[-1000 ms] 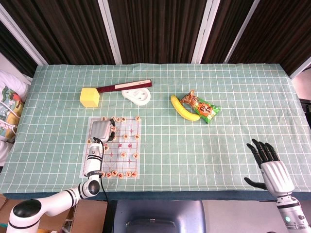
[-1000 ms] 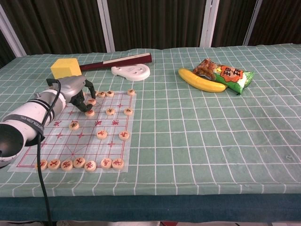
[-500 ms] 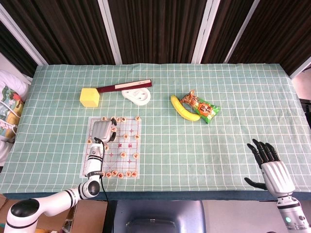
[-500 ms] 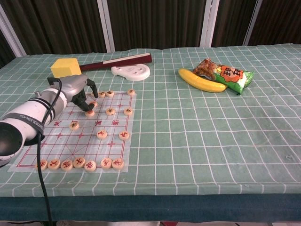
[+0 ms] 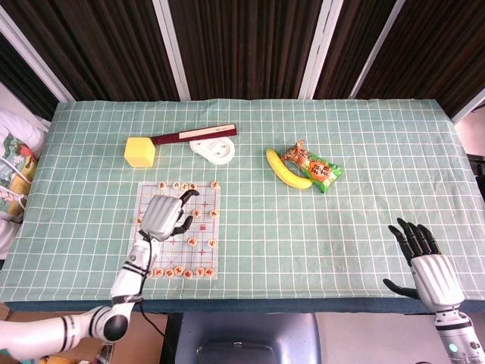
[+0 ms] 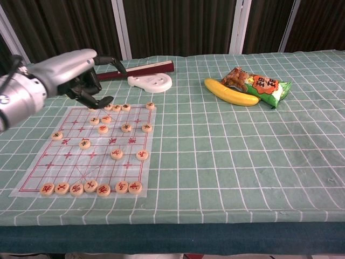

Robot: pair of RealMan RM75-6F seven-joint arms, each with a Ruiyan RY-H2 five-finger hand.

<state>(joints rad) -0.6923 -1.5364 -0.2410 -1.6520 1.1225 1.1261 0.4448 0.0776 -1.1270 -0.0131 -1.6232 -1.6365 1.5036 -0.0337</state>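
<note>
Above chess board [image 6: 86, 148], your left hand [image 6: 73, 73] hovers over far rows, fingers loosely curled, holding nothing visible. Round pieces [image 6: 102, 129] sit below fingertips, more lined along board's near edge. Come down slow, straight over one disc; neighbours crowd close, keep other fingers clear. Right hand [image 5: 424, 262] rests well right of board, fingers apart, empty. Green checked cloth [image 6: 226, 162] beneath; dark slatted wall beyond board.

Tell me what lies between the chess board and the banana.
Only bare checked cloth. In the chest view nothing stands between the chess board's right edge and the banana; the head view shows the same.
</note>
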